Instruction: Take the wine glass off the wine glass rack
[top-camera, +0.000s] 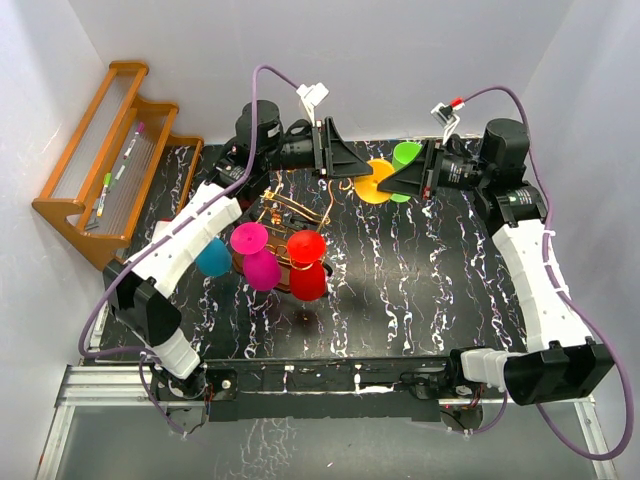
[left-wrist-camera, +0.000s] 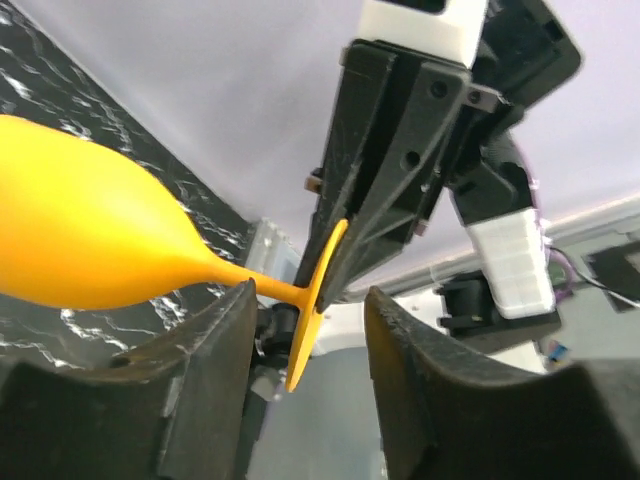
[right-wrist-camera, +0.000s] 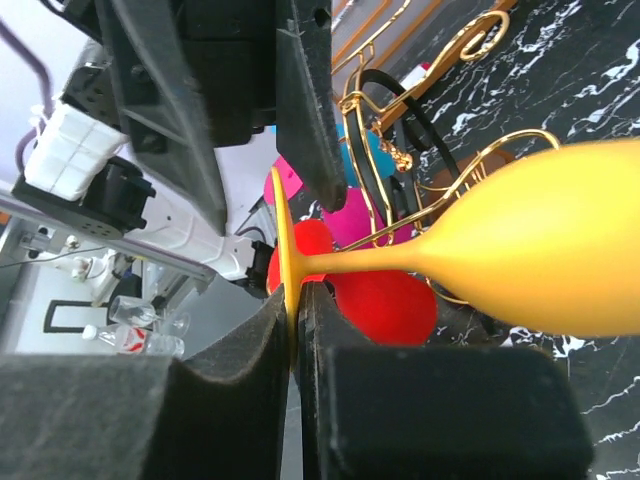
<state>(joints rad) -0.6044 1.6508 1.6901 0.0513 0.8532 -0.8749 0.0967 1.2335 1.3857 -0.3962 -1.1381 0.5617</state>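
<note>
A yellow wine glass (top-camera: 376, 181) hangs in the air between my two grippers, to the right of the golden wire wine glass rack (top-camera: 290, 212) and clear of it. My right gripper (right-wrist-camera: 296, 330) is shut on the edge of the glass's flat foot (right-wrist-camera: 280, 240), and its bowl (right-wrist-camera: 560, 250) hangs down toward the table. My left gripper (left-wrist-camera: 305, 370) is open. Its fingers (left-wrist-camera: 215, 380) stand on either side of the foot (left-wrist-camera: 315, 295) without touching it. In the top view the left gripper (top-camera: 360, 165) faces the right gripper (top-camera: 393, 181).
Red (top-camera: 307, 262), magenta (top-camera: 258, 255) and teal (top-camera: 213, 258) glasses sit at the rack on its dark base. A green glass (top-camera: 406, 155) is behind the right gripper. A wooden stepped shelf with pens (top-camera: 110, 160) stands at the far left.
</note>
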